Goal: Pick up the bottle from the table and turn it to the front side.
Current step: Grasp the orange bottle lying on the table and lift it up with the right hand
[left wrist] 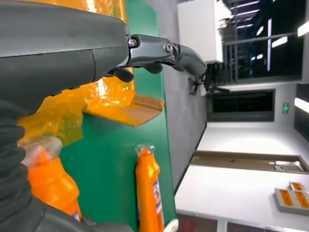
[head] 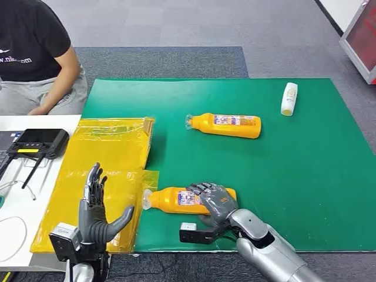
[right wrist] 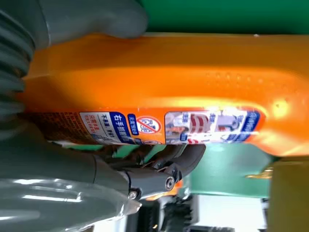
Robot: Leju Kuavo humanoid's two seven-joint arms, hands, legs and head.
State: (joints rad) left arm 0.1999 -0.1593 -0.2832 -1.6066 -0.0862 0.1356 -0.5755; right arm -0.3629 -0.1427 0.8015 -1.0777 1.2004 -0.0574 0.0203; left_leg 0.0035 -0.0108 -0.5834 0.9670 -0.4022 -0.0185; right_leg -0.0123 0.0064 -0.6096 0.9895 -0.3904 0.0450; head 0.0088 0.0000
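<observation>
The right hand's fingers [head: 205,189] are curled over the top of the near orange bottle [head: 177,199], with the thumb [right wrist: 91,17] pressed on the opposite side, so the right hand [head: 215,200] has that bottle wrapped up pretty well. In the right wrist view the label [right wrist: 171,125] sits just above the dark fingers tucked under the body. The bottle is lying on its side on the green mat [head: 310,176], close to the near edge, with its clear cap [head: 146,200] just reaching the corner of the yellow plastic bag [head: 111,153]. The left hand [head: 95,214] is up off the tabletop over that bag, fingers [head: 94,182] spread and pointing upward, holding nothing. Further out there's a second orange bottle [head: 226,125] lying flat in the middle of the mat, well apart from the first, and a small white bottle [head: 289,98] near the far right side. Off the mat's left edge is a white tabletop [head: 17,205] with a black controller [head: 37,143] on it, and a person in a black shirt [head: 31,53] sits at the far left.
</observation>
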